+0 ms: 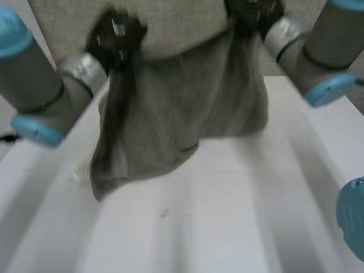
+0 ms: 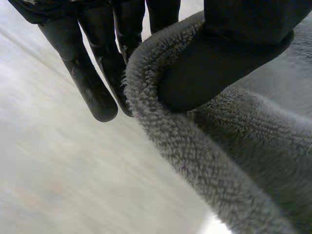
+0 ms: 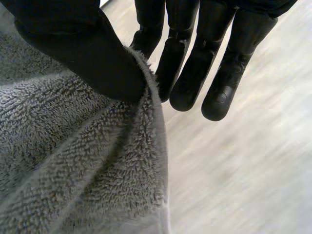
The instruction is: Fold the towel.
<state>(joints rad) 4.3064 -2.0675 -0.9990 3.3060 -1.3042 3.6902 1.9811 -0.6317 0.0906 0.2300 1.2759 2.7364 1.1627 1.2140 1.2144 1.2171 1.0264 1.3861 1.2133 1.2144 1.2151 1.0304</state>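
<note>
Head view: the grey towel (image 1: 182, 114) hangs in the air between the two hands. The left hand (image 1: 116, 37) grips one upper corner and the right hand (image 1: 253, 14) grips the other. Held like this, the cloth sags in folds under its own weight, and its lower edge is uneven. The side under the left hand hangs lower, with its bottom corner close above the white counter (image 1: 256, 216). A small pale thing (image 1: 79, 170) lies on the counter just beside that corner. It is too small to identify, and the cloth could brush it when lowered. The rest of the counter below the towel looks bare.

Left wrist view: the thumb (image 2: 219, 63) presses the towel's thick edge against the nearly straight fingers (image 2: 92, 92). The cloth curls round the thumb, so this hand has the towel firmly pinched.

Right wrist view: it is the same hold. The towel's edge is nipped between the thumb and the straight fingers behind it, and the counter lies well below.
</note>
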